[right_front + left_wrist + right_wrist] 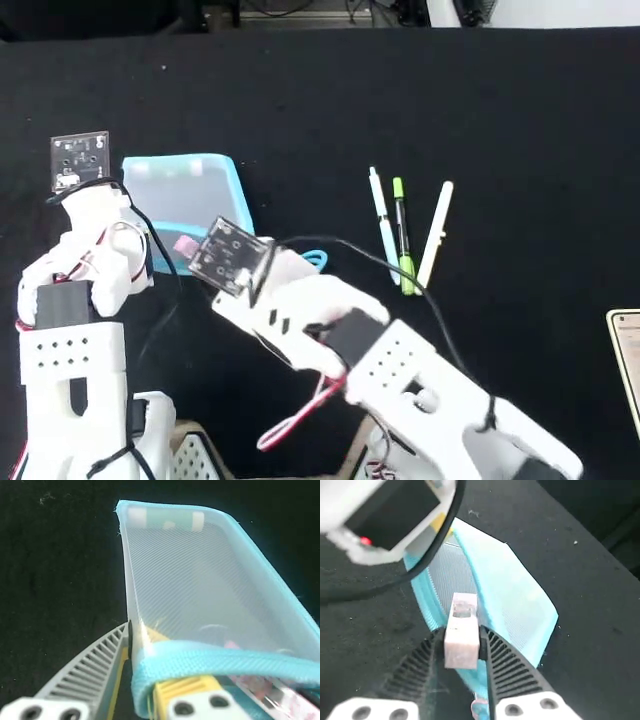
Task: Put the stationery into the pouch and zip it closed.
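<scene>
High view: the blue pouch (185,190) lies on the black worktop (500,120) between my 2 arms; 3 pens (402,230) lie side by side, well apart from it.
Left wrist view: my left tool (136,632) is clamped on the pouch's open zip edge, 1 finger inside the mesh, 1 outside.
Right wrist view: my right tool (461,636) is closed on a pale pink eraser (461,617), held at the pouch's mouth.

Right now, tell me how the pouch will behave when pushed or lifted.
Probably floppy: the pouch is thin see-through mesh, and its rim bows where the left gripper holds it. Likely light, so a push may slide it across the table.
</scene>
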You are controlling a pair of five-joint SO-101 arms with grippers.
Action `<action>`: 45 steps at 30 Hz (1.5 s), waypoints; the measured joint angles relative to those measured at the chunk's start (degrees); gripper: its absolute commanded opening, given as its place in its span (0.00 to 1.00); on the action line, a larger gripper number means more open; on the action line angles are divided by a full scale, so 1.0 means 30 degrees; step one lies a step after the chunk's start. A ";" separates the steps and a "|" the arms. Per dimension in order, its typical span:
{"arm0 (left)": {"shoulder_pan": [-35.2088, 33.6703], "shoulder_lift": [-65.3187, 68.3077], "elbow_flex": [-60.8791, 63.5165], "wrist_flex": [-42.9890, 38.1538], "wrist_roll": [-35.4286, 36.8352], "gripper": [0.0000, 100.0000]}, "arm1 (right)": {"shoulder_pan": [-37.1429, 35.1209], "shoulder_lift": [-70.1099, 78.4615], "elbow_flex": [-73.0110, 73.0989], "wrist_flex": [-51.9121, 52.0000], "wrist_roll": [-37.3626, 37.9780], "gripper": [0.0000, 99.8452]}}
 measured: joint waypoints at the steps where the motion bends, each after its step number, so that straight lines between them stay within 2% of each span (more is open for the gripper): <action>1: 0.0000 0.0000 0.0000 0.0000 0.0000 0.03 | 0.0029 0.0498 -0.0293 0.0000 0.0000 0.01; 7: 0.0000 0.0029 0.0000 0.0000 0.0000 0.03 | 0.0029 0.2579 -0.1788 0.0000 -0.0352 0.04; 11: 0.0000 0.0029 0.0000 0.0000 0.0000 0.03 | -0.0059 0.2872 -0.1905 0.0205 -0.1231 0.24; 14: 0.0088 0.0029 0.0029 0.0000 0.0029 0.03 | -0.0176 0.2989 -0.1934 0.1172 -0.1289 0.31; 22: 0.0117 0.0000 0.0000 0.0000 0.0059 0.03 | -0.0147 0.1348 -0.2462 0.4308 -0.1289 0.26; 26: 0.0059 0.0000 0.0000 0.0000 0.0029 0.03 | -0.0029 -0.1553 -0.2462 0.6652 -0.1289 0.23; 29: 0.0059 0.0000 0.0000 0.0000 0.0029 0.03 | 0.0264 -0.4659 -0.2432 0.8469 -0.1260 0.16; 32: 0.0029 0.0000 0.0000 0.0000 0.0029 0.03 | 0.2051 -0.7941 -0.2432 1.0256 -0.1319 0.12; 37: 0.0029 0.0000 0.0000 0.0000 0.0029 0.03 | 0.7502 -0.9700 -0.3253 1.2630 -0.1436 0.17; 42: 0.0029 0.0000 0.0000 0.0000 0.0029 0.03 | 1.2777 -0.6242 -0.3516 1.3011 -0.2608 0.21; 45: 0.0029 0.0000 0.0000 0.0000 0.0029 0.03 | 1.3861 -0.3106 -0.3516 1.2513 -0.3839 0.20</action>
